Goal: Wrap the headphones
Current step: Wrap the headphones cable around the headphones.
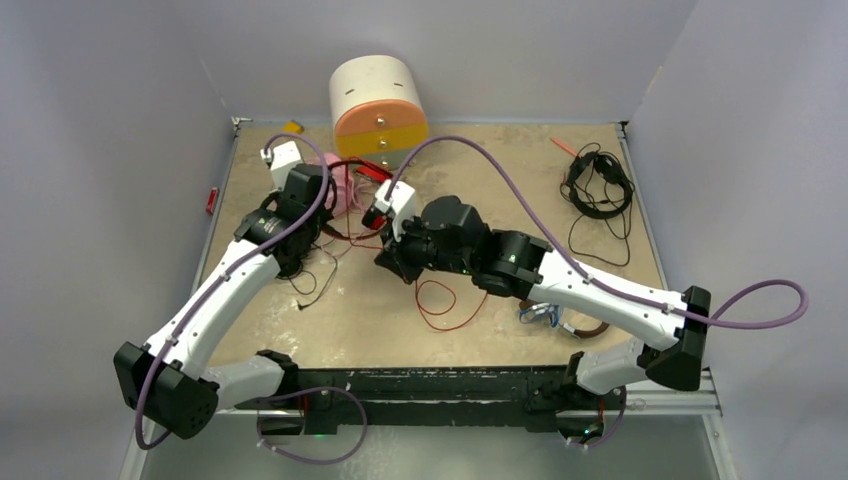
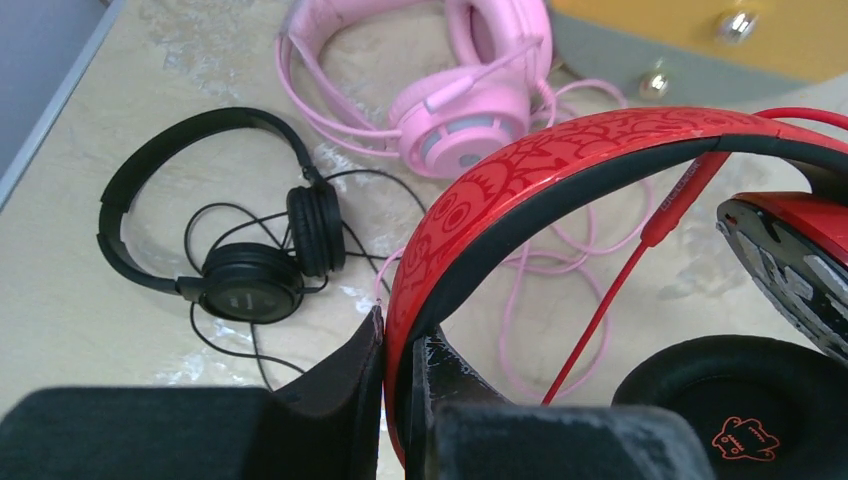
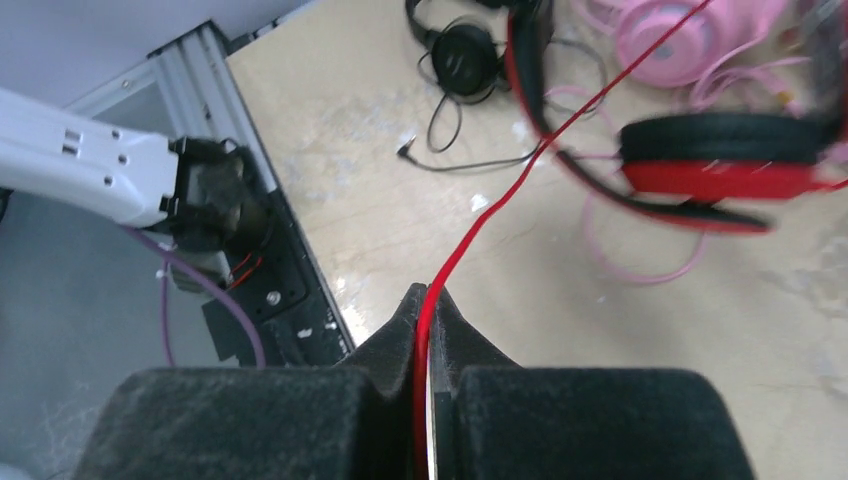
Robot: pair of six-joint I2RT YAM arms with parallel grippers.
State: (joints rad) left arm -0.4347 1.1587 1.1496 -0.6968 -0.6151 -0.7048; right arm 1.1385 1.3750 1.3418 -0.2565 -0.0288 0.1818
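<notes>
My left gripper [image 2: 400,335] is shut on the patterned headband of the red headphones [image 2: 560,165] and holds them above the table. One black ear pad [image 2: 740,410] hangs at the lower right. Their thin red cable [image 3: 500,190] runs taut from the ear cup [image 3: 720,165] down into my right gripper [image 3: 427,300], which is shut on it. More of that cable lies in a loop [image 1: 450,305] on the table. Pink headphones [image 2: 470,110] and black headphones [image 2: 250,270] lie loose on the table beyond the left gripper, cables tangled.
A white-orange-yellow drawer box [image 1: 378,105] stands at the back centre. Another black pair [image 1: 598,185] lies at the back right with its cable spread out. A brown pair [image 1: 565,322] rests near the front edge under the right arm. Grey walls enclose the table.
</notes>
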